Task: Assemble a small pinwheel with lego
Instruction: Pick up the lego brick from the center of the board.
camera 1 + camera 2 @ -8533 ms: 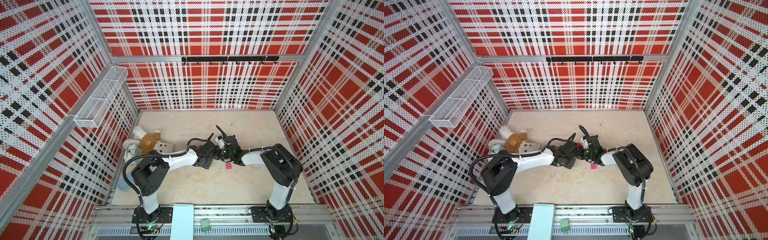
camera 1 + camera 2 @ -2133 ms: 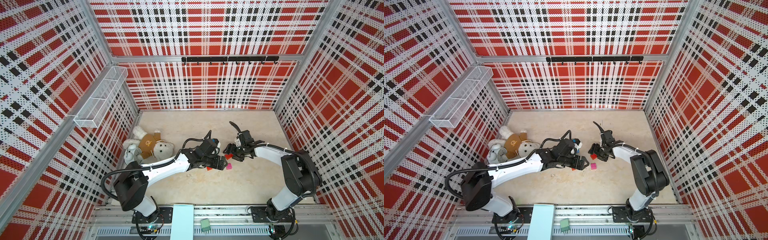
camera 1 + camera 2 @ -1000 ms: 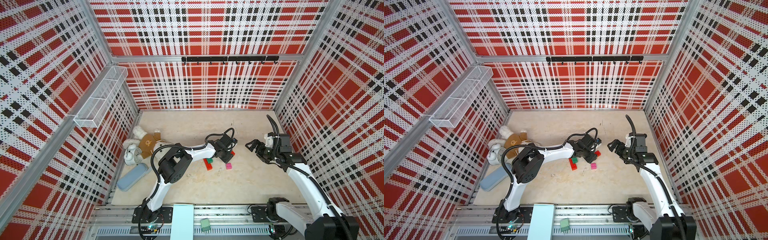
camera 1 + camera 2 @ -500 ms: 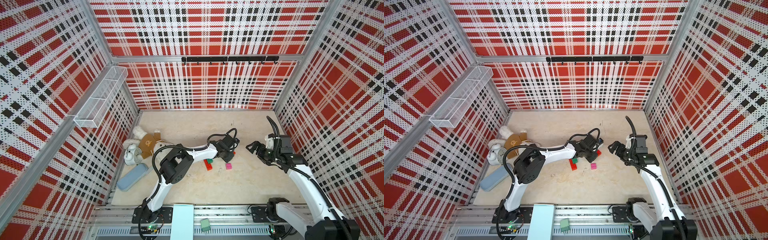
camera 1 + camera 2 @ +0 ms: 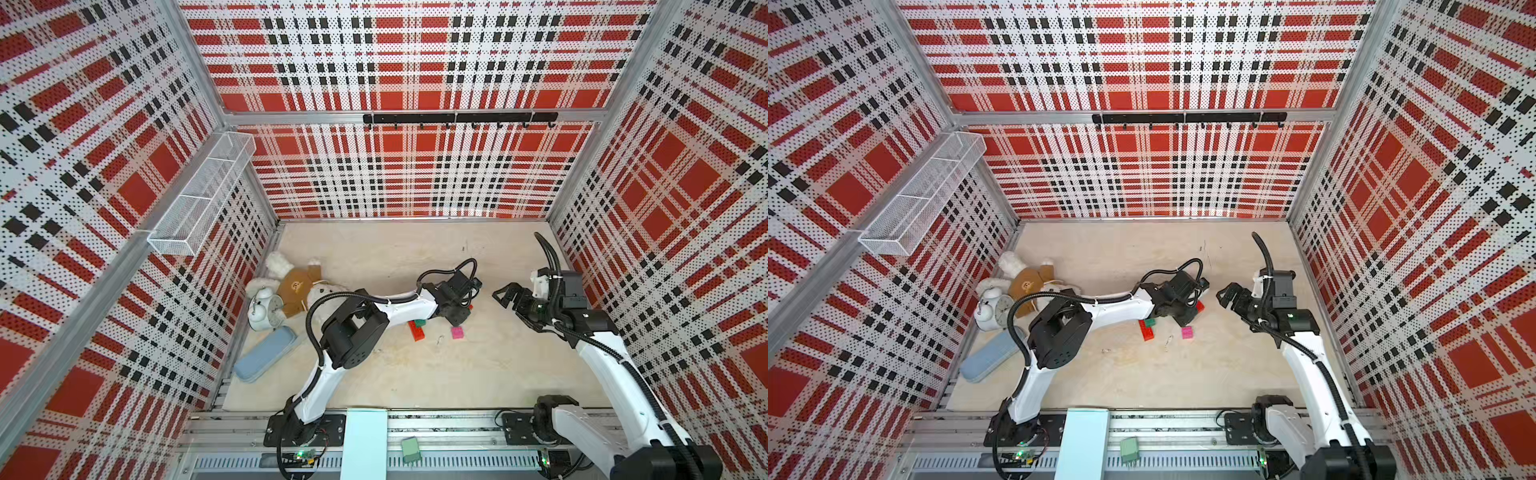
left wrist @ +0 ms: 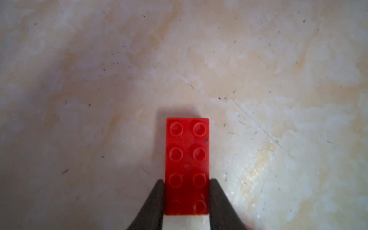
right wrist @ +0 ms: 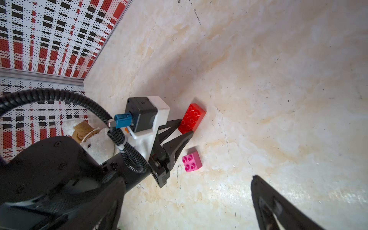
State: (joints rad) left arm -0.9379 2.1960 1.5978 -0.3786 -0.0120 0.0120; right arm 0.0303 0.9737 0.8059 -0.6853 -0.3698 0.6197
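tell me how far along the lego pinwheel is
Early. Done: nothing clearly joined; a spare red brick and a green brick lie together by the left arm, no cross yet. In hand: the left tool is shut on one end of a red brick. Left: the pink square sits loose, the right tool is open and empty, so nearly all joining remains.

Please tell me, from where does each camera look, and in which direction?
Top views: high at the front, looking down on the table; both arms show.
Left wrist: straight down on the red brick, clamped in the left gripper.
Right wrist: slanting toward the left gripper, red brick and pink brick; own finger shows.
Shared: the red brick.
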